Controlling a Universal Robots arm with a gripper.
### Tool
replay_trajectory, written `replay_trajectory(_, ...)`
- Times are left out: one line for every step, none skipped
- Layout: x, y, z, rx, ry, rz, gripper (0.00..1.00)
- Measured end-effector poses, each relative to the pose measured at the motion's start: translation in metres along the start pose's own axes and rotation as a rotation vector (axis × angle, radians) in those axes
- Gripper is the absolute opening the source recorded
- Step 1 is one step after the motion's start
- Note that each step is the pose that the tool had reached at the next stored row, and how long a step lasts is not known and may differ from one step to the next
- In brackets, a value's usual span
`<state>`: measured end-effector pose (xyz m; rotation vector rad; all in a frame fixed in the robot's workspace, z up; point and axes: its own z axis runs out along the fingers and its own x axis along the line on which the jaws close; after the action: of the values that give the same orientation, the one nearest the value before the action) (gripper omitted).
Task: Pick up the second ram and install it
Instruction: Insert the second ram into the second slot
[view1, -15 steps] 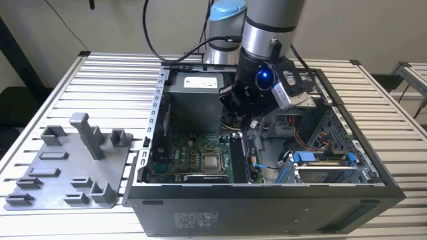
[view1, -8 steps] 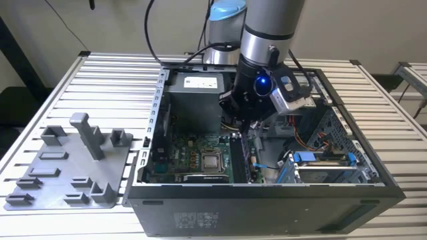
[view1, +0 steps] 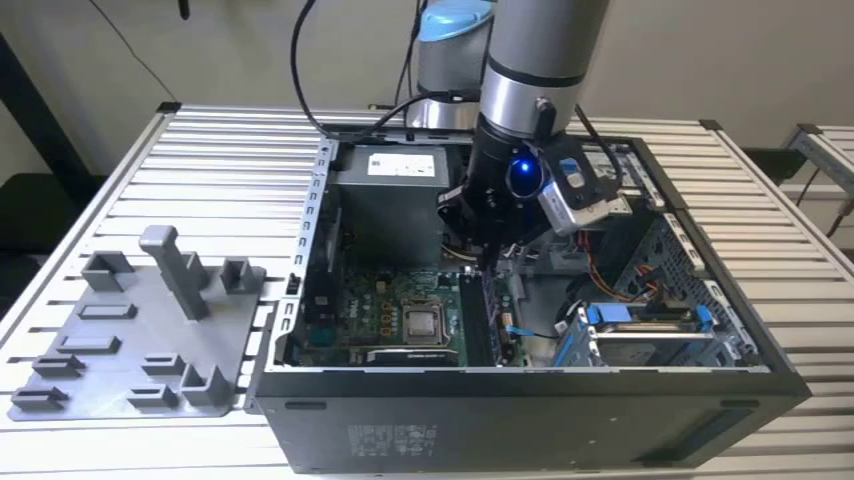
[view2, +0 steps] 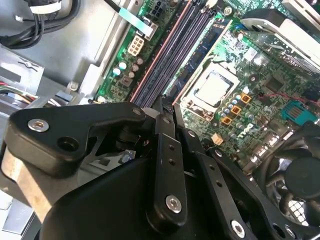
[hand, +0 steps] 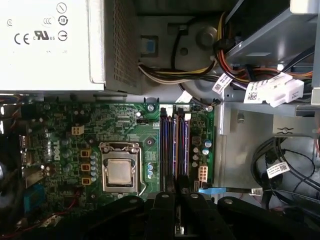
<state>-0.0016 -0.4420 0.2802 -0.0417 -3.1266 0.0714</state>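
My gripper (view1: 483, 266) reaches down into the open computer case, right over the memory slots beside the processor (view1: 424, 323). The second ram (hand: 175, 150) is a thin dark stick standing on edge in the slots, running along them. In both wrist views the black fingers (view2: 166, 150) come together at their tips on its upper edge. My gripper (hand: 178, 194) hides the part of the stick beneath it. In the exterior view the second ram (view1: 482, 315) shows as a dark upright strip under the fingertips. The grey fixture tray (view1: 134, 330) lies outside the case on the exterior view's left.
The power supply (view1: 387, 165) fills the far left corner of the case. A drive cage (view1: 654, 330) with blue parts sits on the exterior view's right. Bundled cables (hand: 270, 90) hang beside the board. A fan (view2: 295, 180) lies past the processor socket (view2: 215, 87).
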Motion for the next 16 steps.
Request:
replay_trajectory(0.0, 0.0, 0.0, -0.0001, 0.0, 0.0, 0.14)
replay_trajectory(0.0, 0.0, 0.0001, -0.0002, -0.0001, 0.0, 0.14)
replay_trajectory(0.0, 0.0001, 0.0005, -0.0004, -0.0001, 0.0, 0.14)
replay_trajectory(0.0, 0.0001, 0.0014, -0.0006, -0.0002, 0.0, 0.14)
replay_trajectory(0.0, 0.0001, 0.0025, 0.0005, 0.0, 0.0, 0.14)
replay_trajectory(-0.0001, 0.0002, 0.0038, 0.0018, 0.0, 0.0, 0.14)
replay_trajectory(-0.0001, 0.0002, 0.0051, 0.0034, 0.0, 0.001, 0.14)
replay_trajectory(-0.0001, 0.0002, 0.0058, 0.005, 0.0005, 0.001, 0.14)
replay_trajectory(0.0, 0.0001, 0.0069, 0.0057, 0.0013, 0.001, 0.14)
replay_trajectory(-0.0001, 0.0, 0.0079, 0.0062, 0.0029, 0.001, 0.14)
replay_trajectory(-0.0001, -0.0001, 0.0088, 0.0068, 0.0052, 0.001, 0.14)
replay_trajectory(-0.0001, -0.0001, 0.01, 0.007, 0.0076, 0.0, 0.14)
replay_trajectory(-0.0002, -0.0001, 0.0111, 0.0073, 0.0103, 0.0, 0.14)
replay_trajectory(-0.0002, -0.0001, 0.0124, 0.0073, 0.0128, 0.0, 0.14)
replay_trajectory(-0.0001, 0.0, 0.0141, 0.0074, 0.0141, 0.0, 0.14)
replay_trajectory(-0.0001, 0.0001, 0.016, 0.0074, 0.0143, 0.0, 0.14)
